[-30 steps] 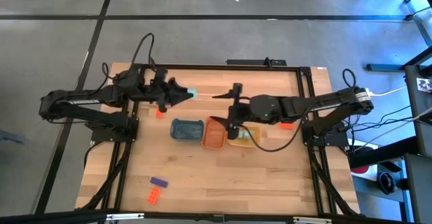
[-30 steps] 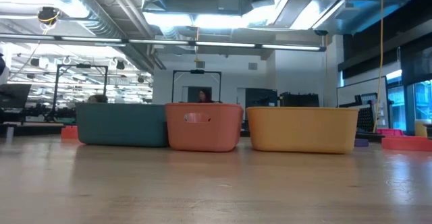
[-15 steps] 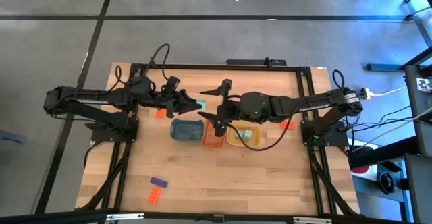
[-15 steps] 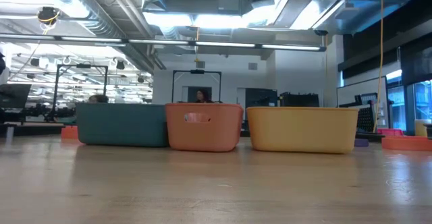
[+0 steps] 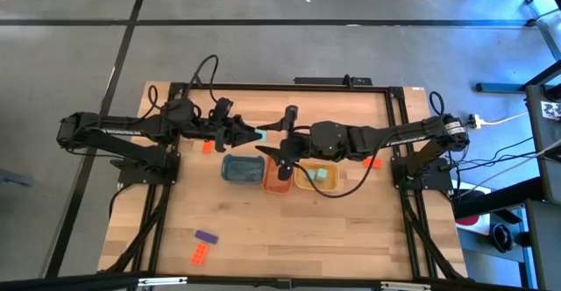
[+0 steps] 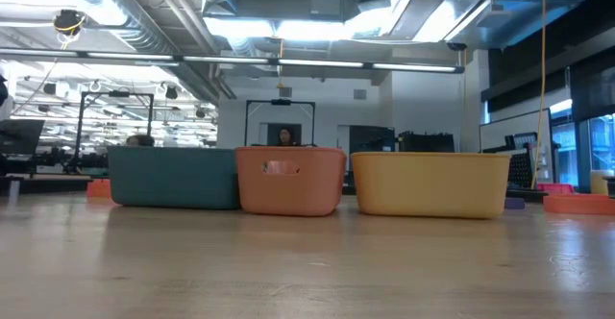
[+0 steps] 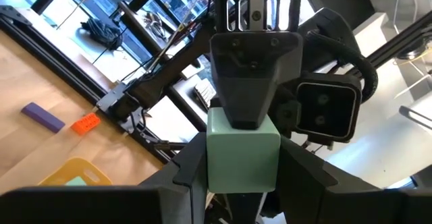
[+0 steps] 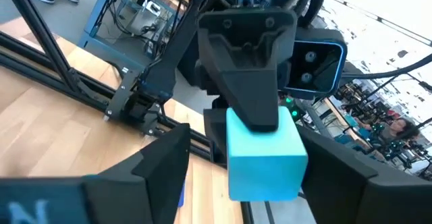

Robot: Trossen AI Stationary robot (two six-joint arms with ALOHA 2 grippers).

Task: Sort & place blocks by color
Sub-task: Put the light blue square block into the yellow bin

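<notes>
One big wooden table (image 5: pixel 289 230) holds it all. Two dark arms reach in over its far half and meet above the middle.

The left gripper (image 5: pixel 252 136) has its fingers closed on a mint green block (image 5: pixel 260 137) and holds it up in the air, over the table just behind the blue tray (image 5: pixel 243 168). The right gripper (image 5: pixel 273 133) points at it from the other side. Its fingers (image 8: pixel 162 166) stand wide on both sides of that same block (image 8: pixel 264 153) but there is a gap on at least one side, so it has no hold on it.

Three trays sit in a row, side by side — blue, then the orange tray (image 5: pixel 278 175), then the yellow tray (image 5: pixel 316 177). Two more mint blocks lie in the yellow tray.

Some small blocks lie on the bare wood. One orange-red block (image 5: pixel 208 147) is by the left arm, near the blue tray. Another orange-red block (image 5: pixel 372 160) is under the right arm. Well apart from the trays, near the front left corner, lie a purple block (image 5: pixel 206 237) and a third orange-red block (image 5: pixel 202 255) — close to each other.
</notes>
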